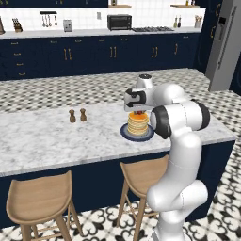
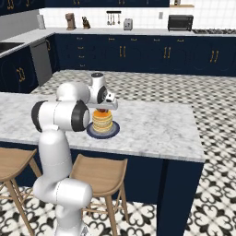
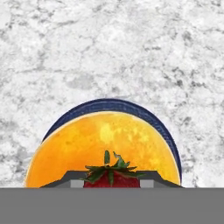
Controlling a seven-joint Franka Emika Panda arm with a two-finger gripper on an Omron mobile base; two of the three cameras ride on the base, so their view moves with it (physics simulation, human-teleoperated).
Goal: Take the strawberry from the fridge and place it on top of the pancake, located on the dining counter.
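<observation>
Nearest the base stand the wooden stools (image 1: pixel 40 200), tucked against the navy side of the tabletop (image 1: pixel 56 141), whose white-grey marble runs long across both base views. On it, toward the arm's end, sits the dark plate (image 2: pixel 103 133) carrying the pancake (image 2: pixel 102 122), a tall stack of round golden-tan cakes; from the hand view its top is a smooth orange-gold disc with paler blotches, ringed by the plate's navy rim. The hand (image 1: pixel 137 112) hangs straight down over the stack, its fingers (image 3: pixel 65 179) closed narrowly on the strawberry (image 3: pixel 111 175), a tiny red berry with a spiky dark green leafy crown, far smaller than the pancake. The berry sits right above the middle of the stack; whether it touches the top cake cannot be told. Two small brown shakers (image 1: pixel 77 115) stand side by side well apart from the plate, farther along the marble. Beyond lie the patterned floor, the navy cabinets (image 1: pixel 94 54) with gold handles, and the grey fridge (image 1: pixel 223 42) at the far right of the left base view.
</observation>
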